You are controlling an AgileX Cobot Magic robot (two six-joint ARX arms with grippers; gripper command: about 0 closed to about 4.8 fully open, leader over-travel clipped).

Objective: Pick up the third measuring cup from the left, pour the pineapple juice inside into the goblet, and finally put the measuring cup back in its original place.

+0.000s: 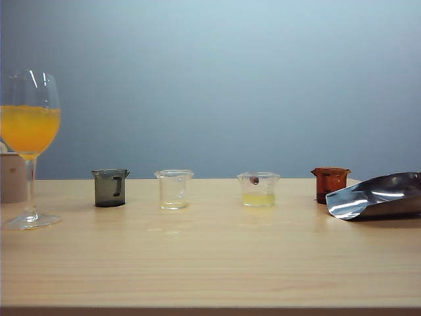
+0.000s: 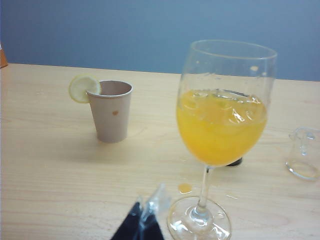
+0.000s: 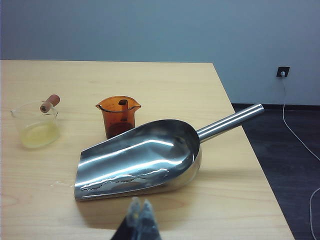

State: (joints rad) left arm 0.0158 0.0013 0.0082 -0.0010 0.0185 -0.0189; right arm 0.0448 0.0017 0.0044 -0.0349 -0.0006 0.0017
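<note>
Four small measuring cups stand in one row on the light wooden counter [image 1: 210, 257]. From the left of the exterior view they are: one dark grey translucent cup [image 1: 110, 187], one all-clear cup with a clear handle [image 1: 173, 189], one small clear plastic cup with a short reddish-brown stub handle [image 1: 258, 189], and one orange-brown translucent cup [image 1: 329, 183]. The cups stand apart from one another.

The stub-handled cup is the third measuring cup. It holds a shallow layer of pale lemon-yellow pineapple juice [image 1: 258, 199].

One tall clear stemmed goblet [image 1: 29, 146] stands upright at the far left of the row. Its bowl holds opaque orange liquid [image 2: 220, 125]. One beige paper cup [image 2: 110, 111] with one lemon slice [image 2: 83, 88] on its rim stands beyond the goblet. One polished steel scoop [image 3: 142, 159] lies on its side just in front of the orange-brown cup.

Left hand [image 2: 142, 222]: dark fingertips pressed together, closed and empty. It is raised above the near edge of the counter, with the goblet foot just beside it.

Right hand [image 3: 140, 220]: fingertips together, closed and empty. The scoop lies directly ahead of it. The third measuring cup stands farther ahead, beyond the scoop and off toward the goblet side, well apart from this hand. Neither hand touches any cup.
</note>
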